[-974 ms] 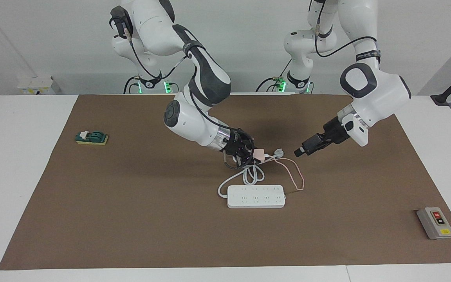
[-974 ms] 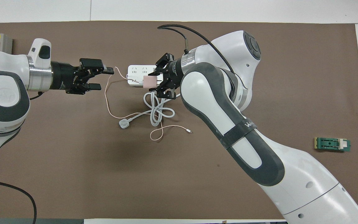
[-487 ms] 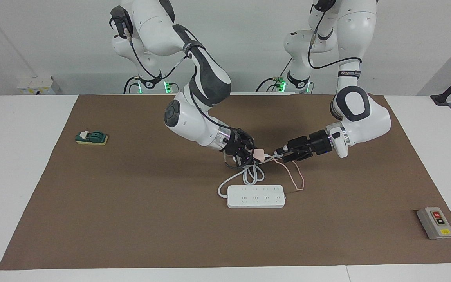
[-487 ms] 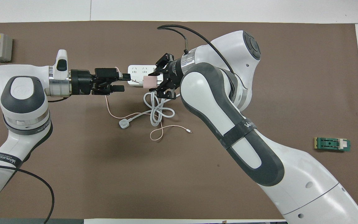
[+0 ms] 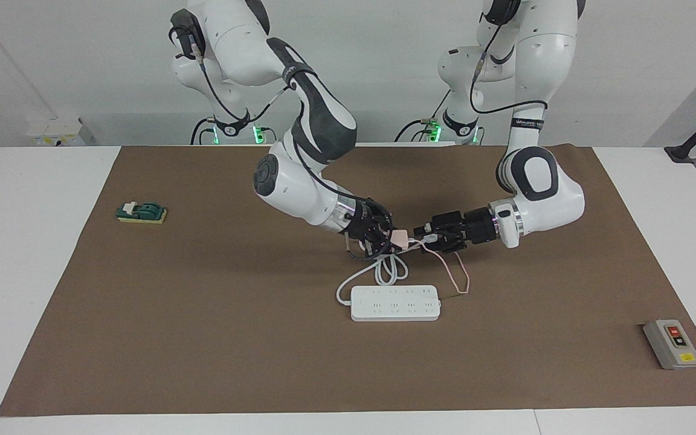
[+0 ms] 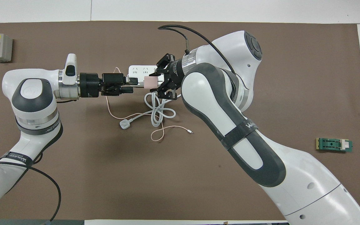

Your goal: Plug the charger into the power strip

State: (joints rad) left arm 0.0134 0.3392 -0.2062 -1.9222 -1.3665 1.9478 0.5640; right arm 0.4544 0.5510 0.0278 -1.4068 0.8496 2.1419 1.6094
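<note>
Facing view: both grippers raised over the brown mat [image 5: 203, 338], tips pointed at each other.
Right gripper [image 5: 391, 237]: clamped on the charger [image 5: 400, 238], pale pink cube held in the air above the coiled white cord [image 5: 388, 270].
Left gripper [image 5: 423, 237]: fingers spread wide, level with the charger and just beside it; contact with the cube not discernible.
Pink cable [image 5: 460, 275]: hangs from the charger, loops down onto the mat beside the strip.
Power strip [image 5: 395, 303]: flat on the mat, sockets up, farther from the robots than the held charger.
Overhead view: left fingers [image 6: 132, 80] just short of the charger's end.
Containers: none seen.
Grey button box [image 5: 672, 344]: toward the left arm's end.
Green block [image 5: 141, 212]: toward the right arm's end.
</note>
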